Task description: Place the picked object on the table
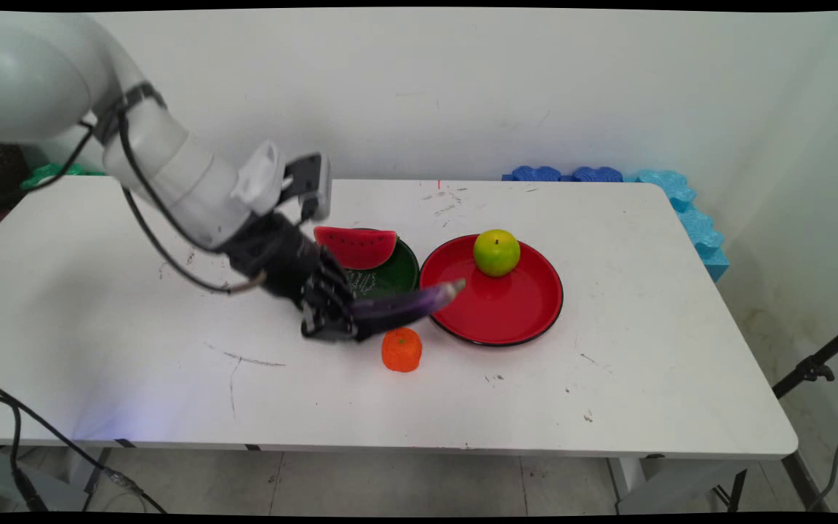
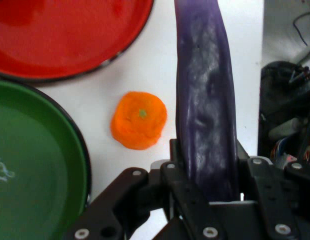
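The tool (image 1: pixel 332 314) sits at centre-left of the main view, low over the white worktop (image 1: pixel 135 378), its fingers clamped on the thick end of a purple eggplant (image 1: pixel 408 304). The eggplant sticks out toward the right of the frame, tilted slightly upward, with its pale tip reaching over the left rim of the red plate (image 1: pixel 506 313). In the hand view the eggplant (image 2: pixel 207 100) runs from the tool (image 2: pixel 207 192) at the bottom edge straight up to the top edge, gripped between the black linkages.

Just below the eggplant in the main view lies a small orange fruit (image 1: pixel 401 349) on the worktop, near the lower left rim of the red plate but apart from it. The hand view shows the same orange (image 2: pixel 139 120) left of the eggplant, between the green plate (image 2: pixel 30 165) at lower left and the red plate (image 2: pixel 70 35) at upper left.

A green apple (image 1: pixel 496 252) stands on the upper part of the red plate. A watermelon slice (image 1: pixel 355 246) rests on the green plate (image 1: pixel 398 275), just behind the tool and touching or nearly touching the red plate's left rim. Blue foam pieces (image 1: pixel 673 196) line the worktop's upper right edge.
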